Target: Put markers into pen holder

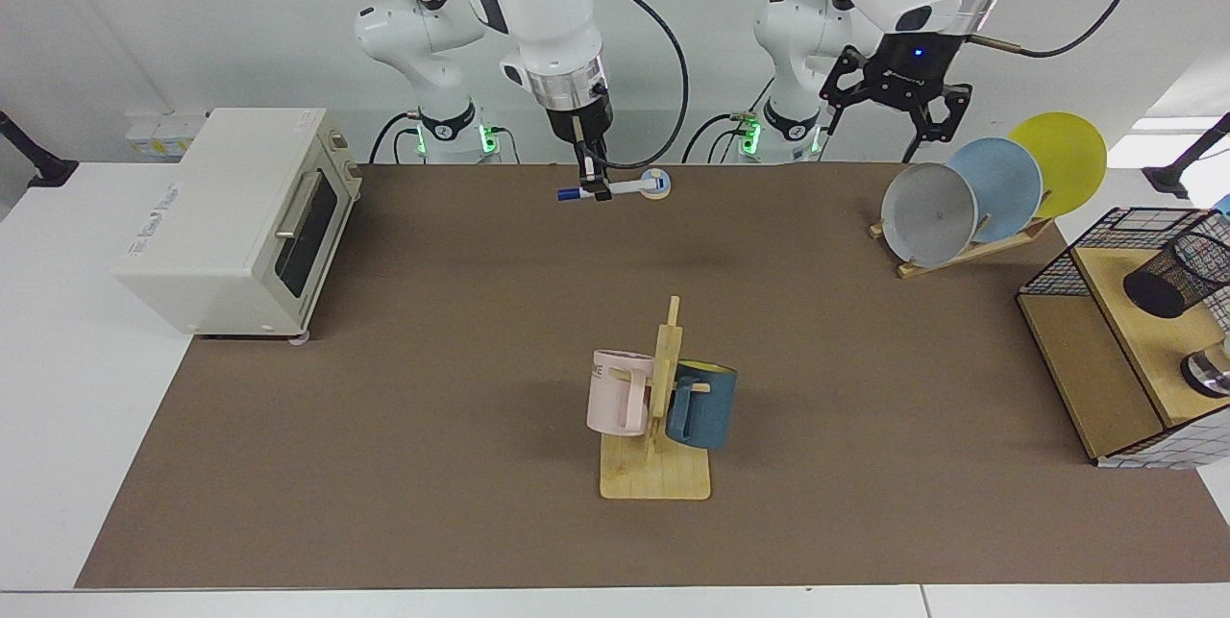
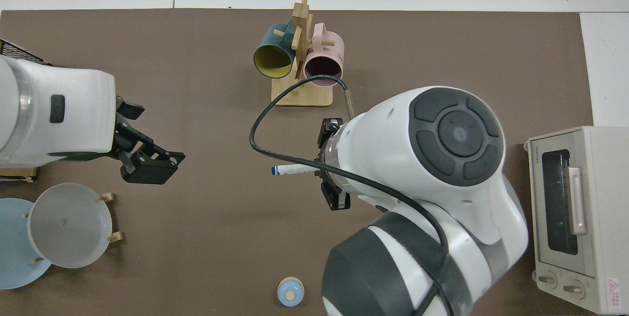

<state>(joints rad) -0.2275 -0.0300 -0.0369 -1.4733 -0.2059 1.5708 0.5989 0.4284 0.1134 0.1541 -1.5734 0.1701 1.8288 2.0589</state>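
Observation:
A white marker [image 1: 629,186] with a blue cap hangs level above the middle of the brown mat, and my right gripper [image 1: 597,192] is shut on it near its capped end. From above, the marker [image 2: 292,170] sticks out of the right gripper [image 2: 320,171] toward the mat's middle. My left gripper [image 1: 882,130] hovers open and empty, high beside the plate rack, a good way from the marker; in the top view the left gripper [image 2: 147,158] faces it. The pen holder [image 1: 1178,276], a black mesh cup, lies tilted on the wooden shelf at the far right of the facing view.
A mug tree [image 1: 659,407] with a pink and a blue mug stands mid-mat. A toaster oven [image 1: 231,214] sits at one end; a rack of plates [image 1: 971,195] and a wire-framed wooden shelf [image 1: 1095,368] at the other. A small blue bell [image 2: 290,292] sits at the back.

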